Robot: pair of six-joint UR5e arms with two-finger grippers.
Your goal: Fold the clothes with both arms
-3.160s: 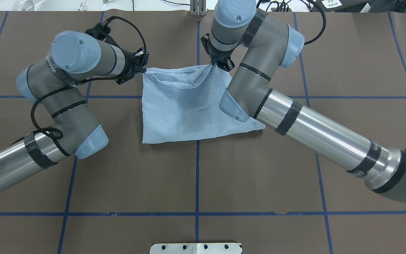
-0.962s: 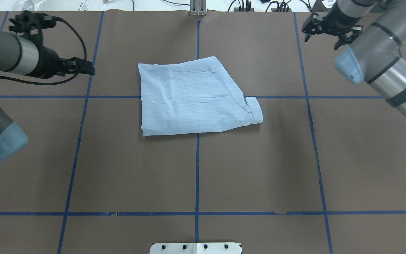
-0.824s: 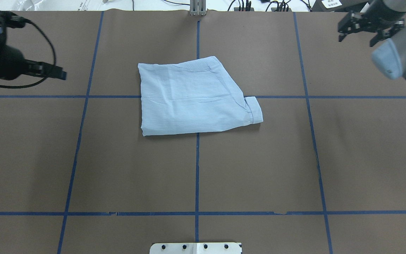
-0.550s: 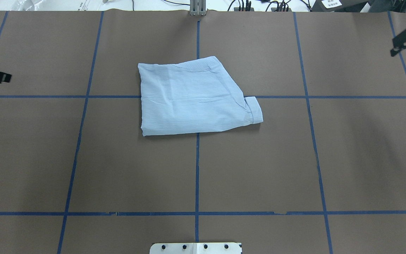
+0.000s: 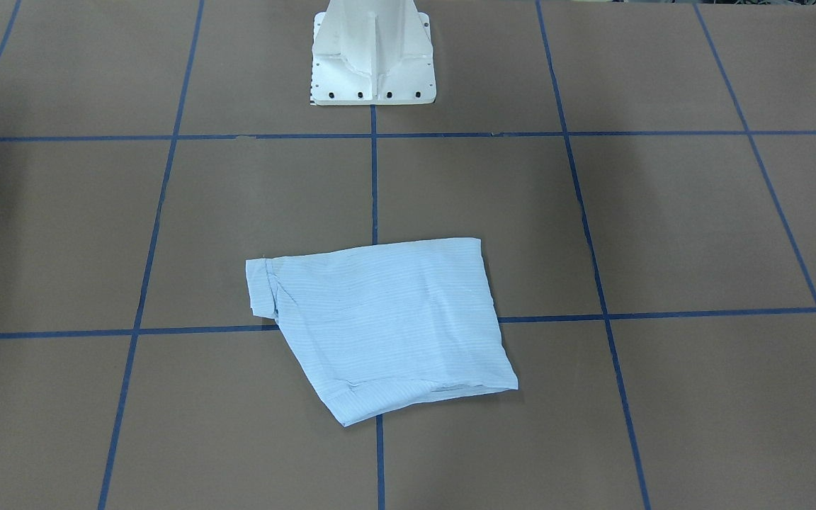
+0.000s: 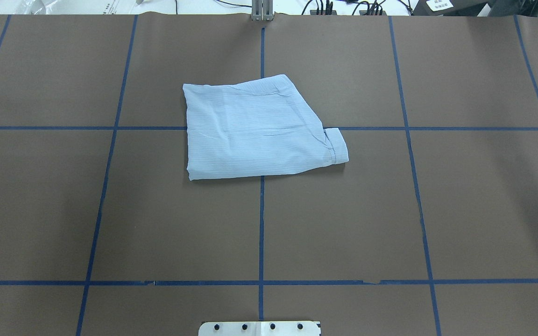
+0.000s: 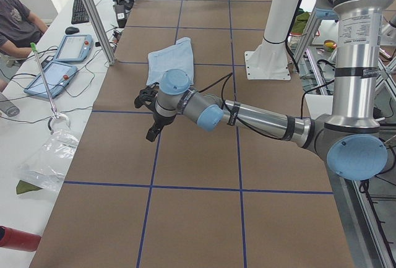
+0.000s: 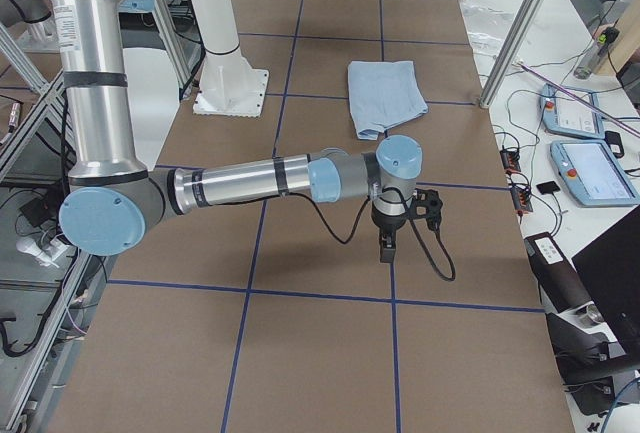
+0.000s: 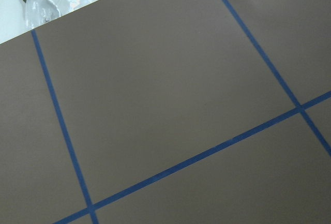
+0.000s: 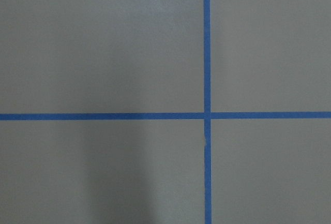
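Observation:
The pale-blue striped shirt (image 6: pixel 255 130) lies folded flat near the table's middle, a cuff sticking out at its right edge. It also shows in the front-facing view (image 5: pixel 380 326) and both side views (image 7: pixel 170 60) (image 8: pixel 385 98). Both arms are pulled back from it and out of the overhead view. My left gripper (image 7: pixel 151 129) hangs over bare table toward the left end. My right gripper (image 8: pixel 388 243) hangs over bare table toward the right end. I cannot tell whether either is open or shut. Both wrist views show brown table and blue tape lines, the left one also a plastic bag.
The white pedestal base (image 5: pixel 372 64) stands at the robot's side of the table. A side bench holds tablets (image 7: pixel 71 48) and a plastic bag (image 7: pixel 52 159), with a seated person (image 7: pixel 18 26) behind it. Aluminium frame posts (image 8: pixel 515 38) stand at the table's edge.
Both grippers let go of the shirt's far corners and the arms swung outward, leaving the overhead view. The shirt now lies flat and still.

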